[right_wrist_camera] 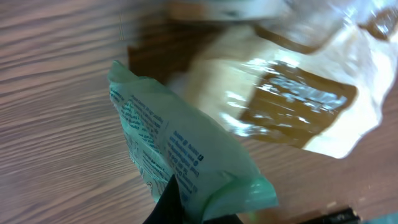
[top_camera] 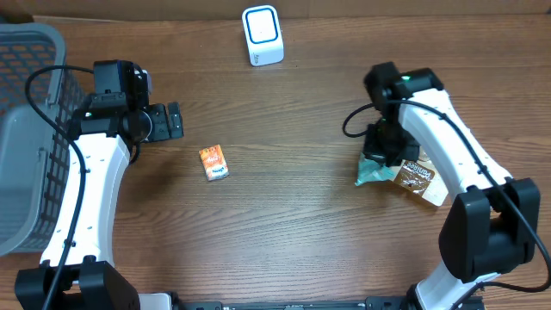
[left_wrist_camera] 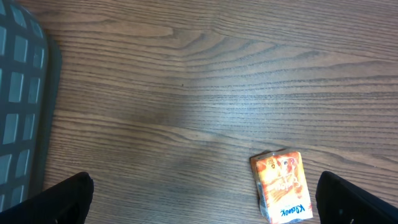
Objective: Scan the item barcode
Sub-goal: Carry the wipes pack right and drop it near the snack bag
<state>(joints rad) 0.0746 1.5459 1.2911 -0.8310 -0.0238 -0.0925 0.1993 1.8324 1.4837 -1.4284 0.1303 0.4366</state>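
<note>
— Scanner (top_camera: 262,34) placement, seen from above?

— It stands white and upright at the far edge of the table (top_camera: 301,215), about midway between the arms. A grey basket (top_camera: 26,129) sits at the left edge.

— And the items?

— A small orange pack (top_camera: 213,162) lies flat, left of centre, just in front of the left gripper (top_camera: 172,120) but apart from it. The right gripper (top_camera: 379,159) holds a green packet (top_camera: 372,170) up off the table, with a brown-and-cream packet (top_camera: 419,179) on its right. Both are well apart from the scanner.

— Left wrist view next?

— Its two dark fingers (left_wrist_camera: 62,199) show only in the bottom corners, spread wide with bare wood between them. The orange pack lies low and to the right, inside the right finger and clear of it. The basket's mesh wall fills the left edge.

— And the right wrist?

— The green packet runs slanting across the middle, its printed side up, with the brown-and-cream one behind it, glossy and a little blurred. One dark finger (right_wrist_camera: 169,199) rises at the bottom edge, against the packet's lower end. The jaws look pressed almost together, pinching that green end; the other finger is hidden.
</note>
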